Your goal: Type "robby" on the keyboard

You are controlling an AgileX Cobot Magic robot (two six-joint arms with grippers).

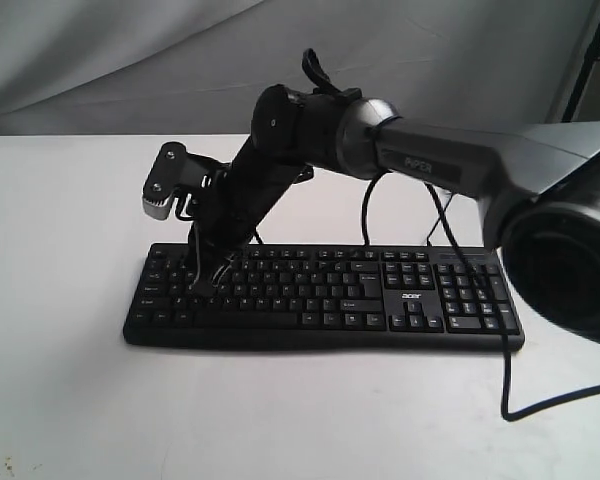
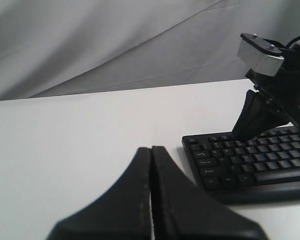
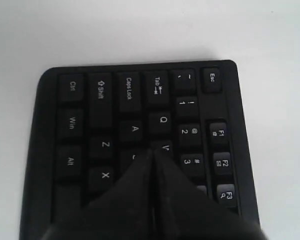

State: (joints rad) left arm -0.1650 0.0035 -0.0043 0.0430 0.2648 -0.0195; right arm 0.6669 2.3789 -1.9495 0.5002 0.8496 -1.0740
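A wide black keyboard [image 1: 330, 300] with white legends and an acer logo lies on the white table. The right arm reaches across the middle, and my right gripper [image 1: 202, 288] stands shut over the keyboard's left end. In the right wrist view that shut right gripper [image 3: 154, 151] points at the keyboard [image 3: 90, 100] near the W and S keys; whether it touches a key I cannot tell. My left gripper [image 2: 151, 150] is shut on nothing, high over bare table to the left of the keyboard [image 2: 250, 160].
A thin black cable [image 1: 505, 380] runs off the keyboard's right end across the table [image 1: 70, 230]. More cables [image 1: 368, 215] hang from the right arm behind the keyboard. A grey cloth backdrop [image 1: 130, 60] hangs behind the table.
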